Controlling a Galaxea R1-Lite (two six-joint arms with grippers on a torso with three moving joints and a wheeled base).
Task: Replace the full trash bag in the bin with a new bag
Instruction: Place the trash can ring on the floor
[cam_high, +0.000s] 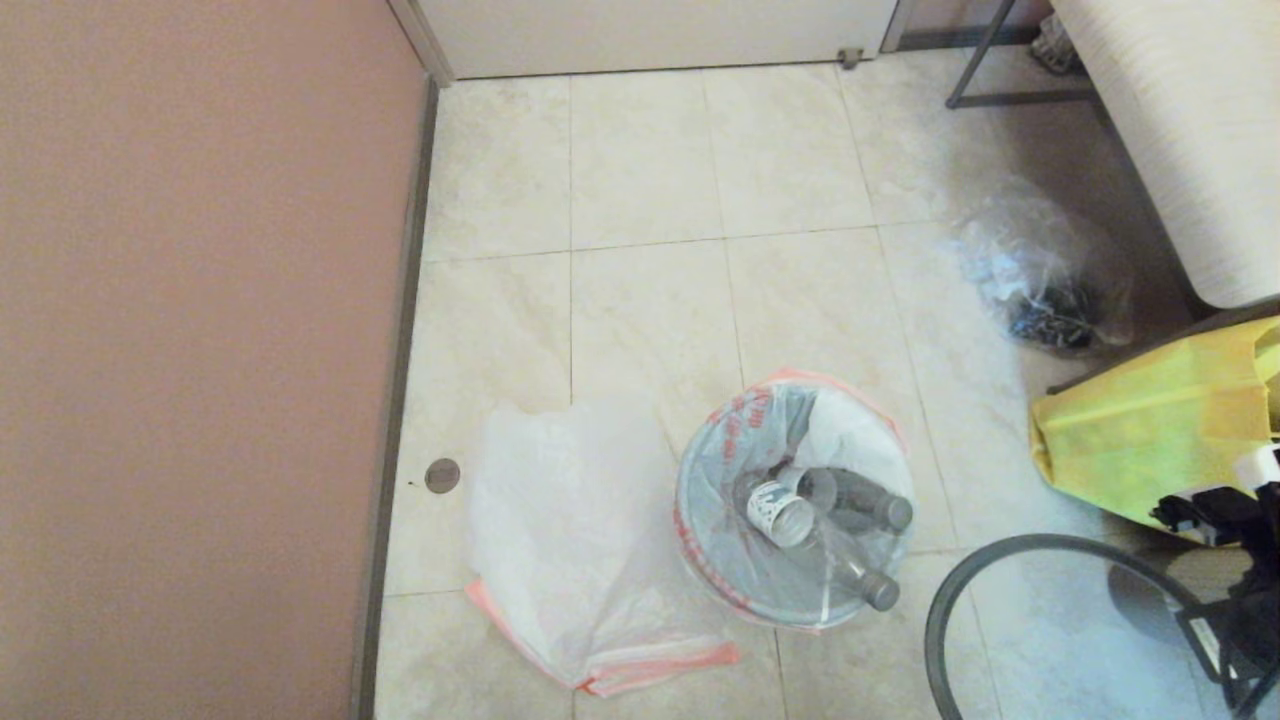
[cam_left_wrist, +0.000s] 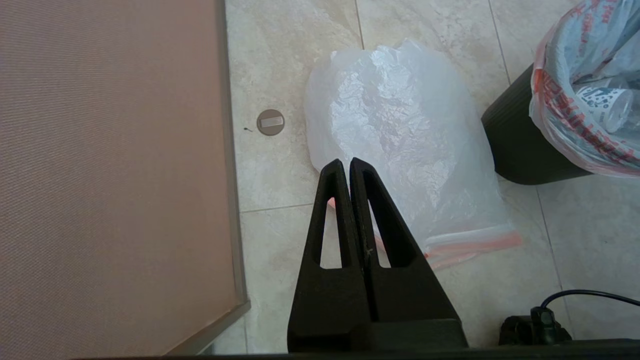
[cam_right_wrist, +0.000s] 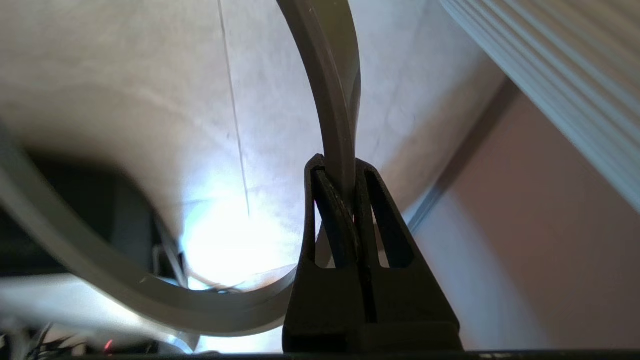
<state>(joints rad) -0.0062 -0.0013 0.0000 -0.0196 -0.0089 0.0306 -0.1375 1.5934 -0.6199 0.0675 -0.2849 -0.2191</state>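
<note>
The bin (cam_left_wrist: 515, 145) stands on the tiled floor, and its black side shows in the left wrist view. The full trash bag (cam_high: 740, 560) lines it, its printed hem folded over the rim and clear bottles (cam_high: 860, 510) lying inside. The new bag (cam_high: 570, 520) lies flat on the floor between the bin and the wall, hem towards me. My left gripper (cam_left_wrist: 346, 162) hangs shut and empty above that bag's (cam_left_wrist: 405, 145) near end. My right gripper (cam_right_wrist: 340, 165) is shut on the grey hoop (cam_right_wrist: 335, 75), held off the bin at the lower right (cam_high: 1000, 555).
A pink wall (cam_high: 190, 350) runs along the left, with a round floor cap (cam_high: 442, 475) beside it. A yellow fabric bag (cam_high: 1150, 430), a clear bag with dark scraps (cam_high: 1040, 270) and a white cushioned seat (cam_high: 1180, 120) stand on the right.
</note>
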